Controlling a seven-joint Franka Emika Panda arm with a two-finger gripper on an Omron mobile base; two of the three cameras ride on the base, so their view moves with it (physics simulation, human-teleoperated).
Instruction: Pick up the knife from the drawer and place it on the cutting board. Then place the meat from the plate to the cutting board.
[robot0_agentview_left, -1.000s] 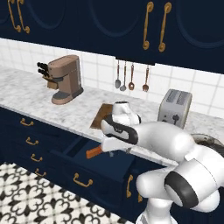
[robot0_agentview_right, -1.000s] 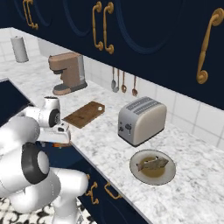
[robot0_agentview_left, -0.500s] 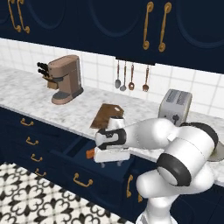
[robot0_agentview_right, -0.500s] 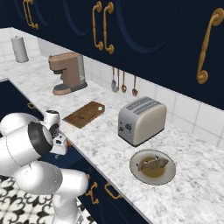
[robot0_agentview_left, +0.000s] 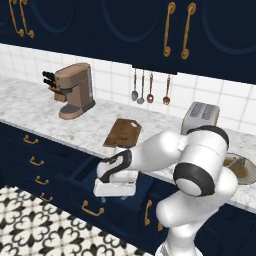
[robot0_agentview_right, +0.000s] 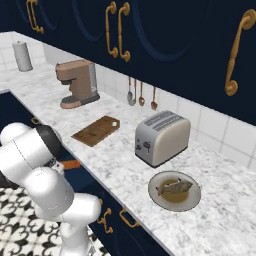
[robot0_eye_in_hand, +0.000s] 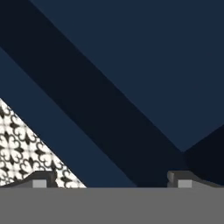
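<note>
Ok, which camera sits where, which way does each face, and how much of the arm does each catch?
Left base view: behind the arm's left, facing the counter; arm bends down over the open drawer.
Right base view: behind its right, same counter; knife beside the arm.
Hand view: on the hand, facing the drawer's navy inside; fingertips apart.
Both base views share the cutting board, toaster and plate.

Hidden and cut-off parts around the open drawer

The hand (robot0_agentview_left: 116, 186) sits above the drawer's front edge, its fingertips showing below its own white body, set apart. The knife (robot0_agentview_right: 70, 164) shows just its orange handle beside the arm; the blade is hidden. Behind the arm's shoulder, the plate (robot0_agentview_left: 246, 169) is half covered, and the meat on it cannot be made out.
</note>
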